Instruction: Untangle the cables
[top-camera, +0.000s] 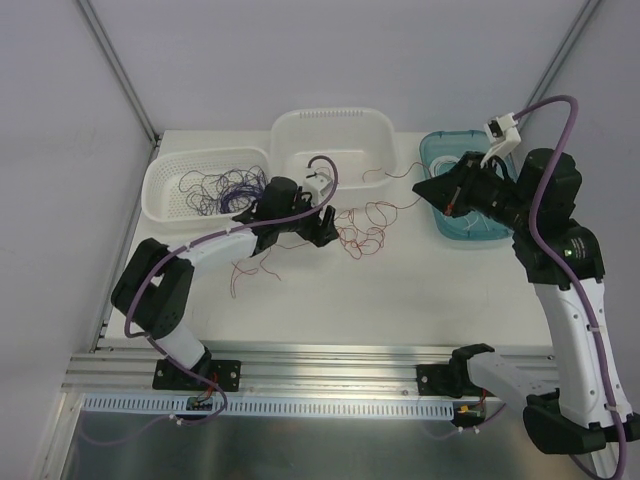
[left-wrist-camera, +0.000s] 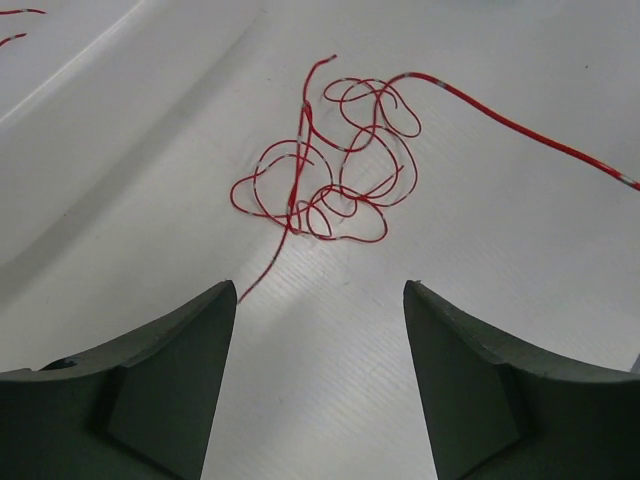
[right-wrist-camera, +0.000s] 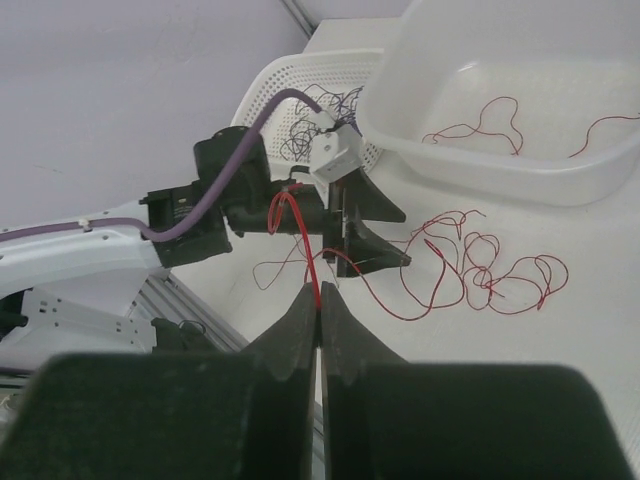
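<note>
White matte table (top-camera: 400, 290); red cables (left-wrist-camera: 330, 160) lie mid-table in a loose curly knot, thin and glossy. Right end effector (right-wrist-camera: 320, 300) pinches one strand of them at 3 o'clock; left end effector (left-wrist-camera: 318, 295) spread, empty, knot at its 12 o'clock. Looks like the pull-apart step: left should pin the knot while right draws the strand out. Purple cables (top-camera: 230, 190) sit in the perforated basket (top-camera: 157, 195) at 10 o'clock.

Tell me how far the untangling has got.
Done: purple wires lie in the left basket, and a few red wires in the middle bin. In hand: the right gripper is shut on one red wire; the left gripper, open, faces the red tangle on the table. Left: that knotted tangle and a stray red wire by the left arm.
</note>
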